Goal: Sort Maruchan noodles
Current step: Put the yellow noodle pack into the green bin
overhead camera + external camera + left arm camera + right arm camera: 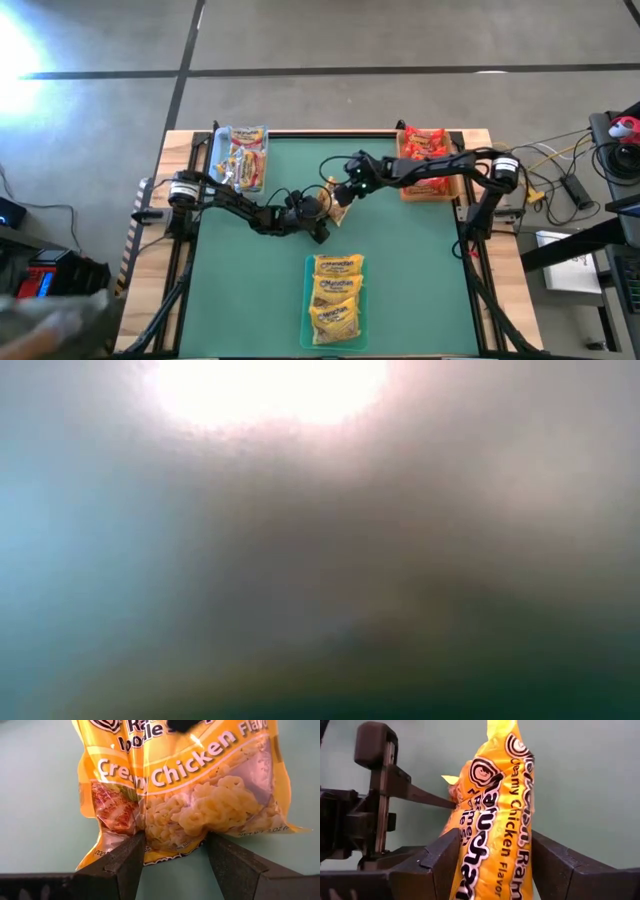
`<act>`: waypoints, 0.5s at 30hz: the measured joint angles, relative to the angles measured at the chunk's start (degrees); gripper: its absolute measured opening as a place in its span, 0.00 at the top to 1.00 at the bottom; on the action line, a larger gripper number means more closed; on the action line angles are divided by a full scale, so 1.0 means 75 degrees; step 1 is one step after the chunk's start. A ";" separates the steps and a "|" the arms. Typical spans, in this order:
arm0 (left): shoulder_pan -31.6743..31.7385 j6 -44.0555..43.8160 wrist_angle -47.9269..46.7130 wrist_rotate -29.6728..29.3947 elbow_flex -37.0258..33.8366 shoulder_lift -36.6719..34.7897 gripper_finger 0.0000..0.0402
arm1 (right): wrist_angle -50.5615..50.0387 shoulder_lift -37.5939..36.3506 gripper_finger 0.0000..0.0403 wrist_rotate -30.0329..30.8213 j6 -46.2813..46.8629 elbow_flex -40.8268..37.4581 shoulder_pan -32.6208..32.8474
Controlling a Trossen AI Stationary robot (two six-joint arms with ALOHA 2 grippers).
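Observation:
A yellow Creamy Chicken noodle packet (337,212) stands on edge near the table's middle, between my two grippers. My left gripper (324,224) reaches in from the left and is part open at its lower part (175,827). My right gripper (495,855) comes from the right, above it (347,196). It is open, with a finger on either side of the packet's upper end (495,785); whether they touch it I cannot tell. The low view shows only blur. My left gripper has the packet's lower edge (165,851) between its two fingers (127,860), slanting down from the table's left. The printed face is toward the wrist, and the packet spreads wider than the gap on both sides. A crease (142,800) runs up from one finger. The packet stands upright.
Yellow packets (338,300) lie stacked at the near middle. Orange-and-white packets (245,155) fill a tray at the far left, red packets (425,160) a tray at the far right. Bare green mat (250,290) lies left and right of the yellow stack.

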 joint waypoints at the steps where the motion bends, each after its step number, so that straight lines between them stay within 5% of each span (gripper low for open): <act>1: 0.0000 0.0002 0.0006 0.0000 0.0000 0.0000 0.50 | 0.0029 0.0045 0.49 -0.0032 0.0005 0.0000 0.0000; 15: -0.0041 -0.0151 0.0336 -0.0243 -0.0014 -0.0006 0.50 | 0.0109 0.0103 0.59 -0.0135 -0.0473 0.0003 0.0111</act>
